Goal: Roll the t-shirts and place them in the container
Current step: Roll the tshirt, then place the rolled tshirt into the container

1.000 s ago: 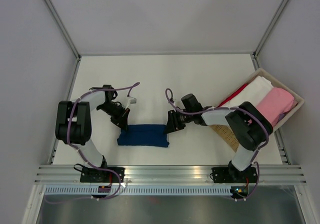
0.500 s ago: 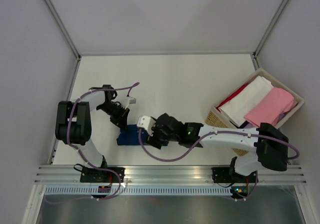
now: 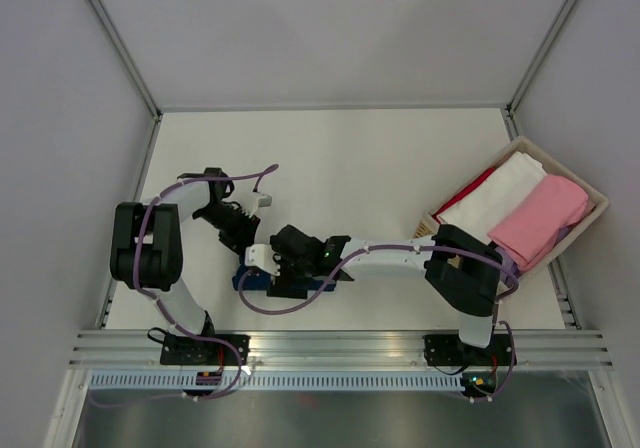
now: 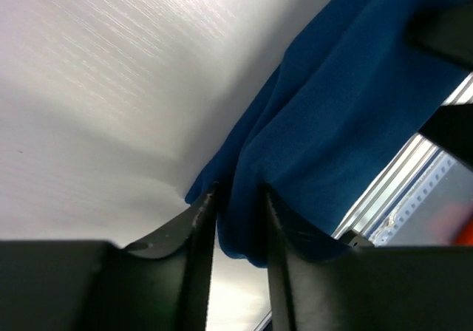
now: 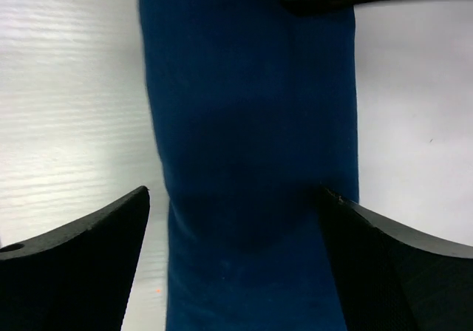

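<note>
One rolled navy cloth t-shirt, pinched by left end effector, straddled by wide-open right end effector, should be kept tight.

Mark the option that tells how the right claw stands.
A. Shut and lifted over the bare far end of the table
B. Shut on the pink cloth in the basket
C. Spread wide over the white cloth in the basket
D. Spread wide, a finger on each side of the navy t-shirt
D: in the right wrist view the right claw has its two fingers far apart, with the navy t-shirt running between them on the table.
</note>
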Controlling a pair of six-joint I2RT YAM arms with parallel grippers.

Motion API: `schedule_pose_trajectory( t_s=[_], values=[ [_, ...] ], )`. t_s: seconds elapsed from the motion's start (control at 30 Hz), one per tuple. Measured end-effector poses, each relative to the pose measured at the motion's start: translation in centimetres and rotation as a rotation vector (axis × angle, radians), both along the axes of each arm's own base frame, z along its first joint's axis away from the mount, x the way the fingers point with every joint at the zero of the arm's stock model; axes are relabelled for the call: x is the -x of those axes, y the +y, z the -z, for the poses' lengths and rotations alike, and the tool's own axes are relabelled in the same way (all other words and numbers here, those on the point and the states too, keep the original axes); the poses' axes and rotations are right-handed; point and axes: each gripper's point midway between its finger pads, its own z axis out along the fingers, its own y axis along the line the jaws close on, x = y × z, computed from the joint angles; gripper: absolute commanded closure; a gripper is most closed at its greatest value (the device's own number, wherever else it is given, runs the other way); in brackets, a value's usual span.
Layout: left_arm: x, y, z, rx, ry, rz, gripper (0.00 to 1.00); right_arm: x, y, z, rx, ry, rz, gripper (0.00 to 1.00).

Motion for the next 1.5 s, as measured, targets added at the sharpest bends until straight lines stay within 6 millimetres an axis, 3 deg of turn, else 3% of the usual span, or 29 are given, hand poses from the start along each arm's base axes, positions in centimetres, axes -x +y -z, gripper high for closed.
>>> schedule_pose_trajectory(
  t_s=[0.2,0.4,0.5,0.53,0.63,0.73,0.9,1.0,1.03,1.13,1.27,1.33,1.4,1.5],
  values=[
    [-0.4,0.5,-0.1,-0.027,-0.024,0.001,0.59,-2.2,-1.9,2.9,0.039,0.097,0.049,0.08],
    [-0.7,1.1,-0.4,-0.059,-0.051,-0.008,0.63,-2.7,-2.1,3.4,0.003,0.189,0.067,0.14],
    [-0.9,1.9,-0.6,-0.071,-0.057,-0.039,0.73,-2.5,-2.1,3.5,-0.005,0.219,0.066,0.20],
    [-1.0,2.2,-0.7,-0.077,-0.059,-0.055,0.82,-2.5,-2.1,3.6,-0.007,0.226,0.067,0.21],
    [-1.5,3.7,-0.5,-0.108,-0.065,-0.102,0.97,-2.4,-2.1,3.6,-0.012,0.242,0.066,0.25],
    [-1.6,4.6,0.0,-0.138,-0.074,-0.122,0.98,-2.2,-2.1,3.7,-0.016,0.251,0.064,0.30],
    [-0.1,4.6,1.0,-0.142,-0.038,-0.118,0.98,-2.1,-2.1,3.7,-0.019,0.261,0.067,0.35],
    [-0.2,4.8,0.7,-0.153,-0.055,-0.119,0.90,-2.0,-2.1,3.8,-0.016,0.261,0.067,0.34],
    [-0.4,5.0,0.4,-0.162,-0.074,-0.121,0.77,-2.0,-2.1,3.8,-0.016,0.261,0.067,0.32],
    [-1.3,5.2,-1.9,-0.165,-0.182,-0.137,0.61,-2.1,-2.2,3.7,-0.014,0.260,0.071,0.30],
    [-3.3,4.4,-7.2,-0.108,-0.390,-0.156,0.57,-2.1,-2.4,3.7,-0.009,0.259,0.079,0.30],
    [-4.0,3.5,-8.6,-0.066,-0.427,-0.156,0.55,-2.1,-2.4,3.7,-0.007,0.258,0.083,0.30],
    [-4.1,2.8,-8.2,-0.041,-0.397,-0.155,0.50,-2.1,-2.4,3.7,-0.006,0.259,0.086,0.29],
    [-3.6,2.4,-5.2,-0.031,-0.260,-0.163,0.48,-2.2,-2.5,3.7,-0.006,0.259,0.094,0.28]
  ],
)
